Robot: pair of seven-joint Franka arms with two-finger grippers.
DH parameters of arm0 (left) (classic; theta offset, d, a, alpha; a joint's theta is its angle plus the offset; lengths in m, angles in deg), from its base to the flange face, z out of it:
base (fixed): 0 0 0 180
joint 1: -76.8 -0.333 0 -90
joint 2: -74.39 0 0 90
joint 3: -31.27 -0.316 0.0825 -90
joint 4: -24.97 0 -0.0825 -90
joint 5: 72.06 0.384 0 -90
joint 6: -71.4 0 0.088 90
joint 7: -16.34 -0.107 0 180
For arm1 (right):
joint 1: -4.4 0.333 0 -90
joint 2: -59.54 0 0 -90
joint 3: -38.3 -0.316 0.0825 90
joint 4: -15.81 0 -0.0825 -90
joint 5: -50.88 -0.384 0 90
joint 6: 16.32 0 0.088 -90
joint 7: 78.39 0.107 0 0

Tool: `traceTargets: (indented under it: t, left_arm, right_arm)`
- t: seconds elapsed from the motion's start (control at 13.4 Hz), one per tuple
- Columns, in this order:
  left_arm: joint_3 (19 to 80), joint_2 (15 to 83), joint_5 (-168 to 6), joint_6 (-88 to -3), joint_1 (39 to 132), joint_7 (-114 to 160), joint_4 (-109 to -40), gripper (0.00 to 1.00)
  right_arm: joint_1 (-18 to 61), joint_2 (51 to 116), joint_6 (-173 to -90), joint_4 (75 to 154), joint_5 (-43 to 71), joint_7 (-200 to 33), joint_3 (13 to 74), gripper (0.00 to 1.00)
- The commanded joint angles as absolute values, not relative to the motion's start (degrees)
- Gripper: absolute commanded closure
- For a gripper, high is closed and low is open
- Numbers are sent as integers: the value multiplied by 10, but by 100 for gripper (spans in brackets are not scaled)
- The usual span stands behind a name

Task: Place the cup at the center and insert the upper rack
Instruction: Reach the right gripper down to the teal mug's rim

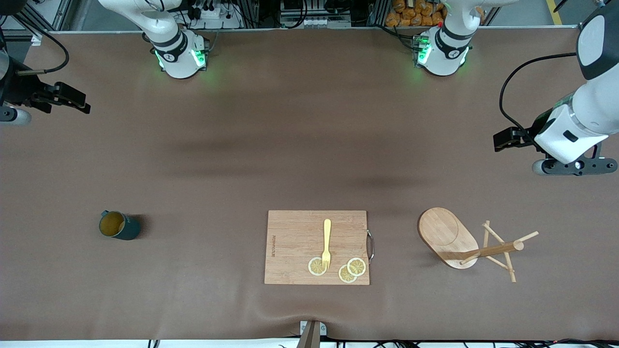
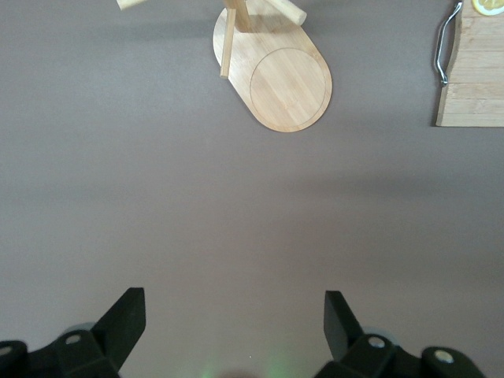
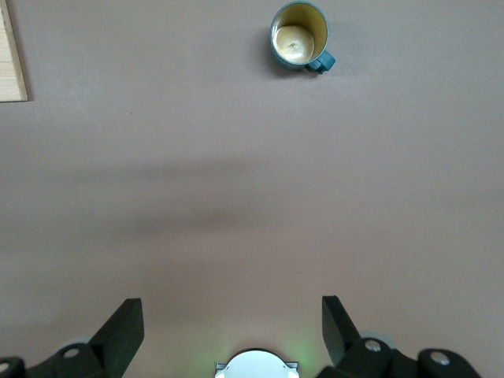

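Observation:
The cup (image 1: 118, 225), dark teal with a tan inside, stands upright on the brown table toward the right arm's end; it also shows in the right wrist view (image 3: 299, 35). The upper rack, a wooden mug tree, stands upright toward the left arm's end, its oval base (image 1: 446, 236) flat and its post (image 1: 495, 250) with pegs rising up; the base shows in the left wrist view (image 2: 285, 77). My right gripper (image 1: 77, 102) is open and empty above the table's end, apart from the cup. My left gripper (image 1: 504, 140) is open and empty above the table, apart from the rack.
A rectangular bamboo cutting board (image 1: 295, 241) lies between cup and rack, near the front camera, with a yellow fork (image 1: 327, 241) and three lemon slices (image 1: 316, 266) on it and a metal handle (image 1: 370, 245). Both arm bases (image 1: 181, 58) stand farthest from the front camera.

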State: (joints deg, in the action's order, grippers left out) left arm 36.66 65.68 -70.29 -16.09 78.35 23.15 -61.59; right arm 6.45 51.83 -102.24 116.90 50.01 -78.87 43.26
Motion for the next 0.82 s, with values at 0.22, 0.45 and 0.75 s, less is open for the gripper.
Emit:
traceTargets:
  t: [0.22, 0.45, 0.75]
  left_arm:
    - [368, 650, -692, -153, 786, 238, -600, 0]
    - [370, 649, -690, -153, 793, 238, -600, 0]
    - [370, 649, -689, -153, 830, 295, -600, 0]
  right_arm:
    - [63, 515, -1025, 1170, 495, -789, 432, 0]
    - [66, 543, -1068, 1171, 496, -791, 432, 0]
    - [65, 629, -1174, 1170, 496, -799, 432, 0]
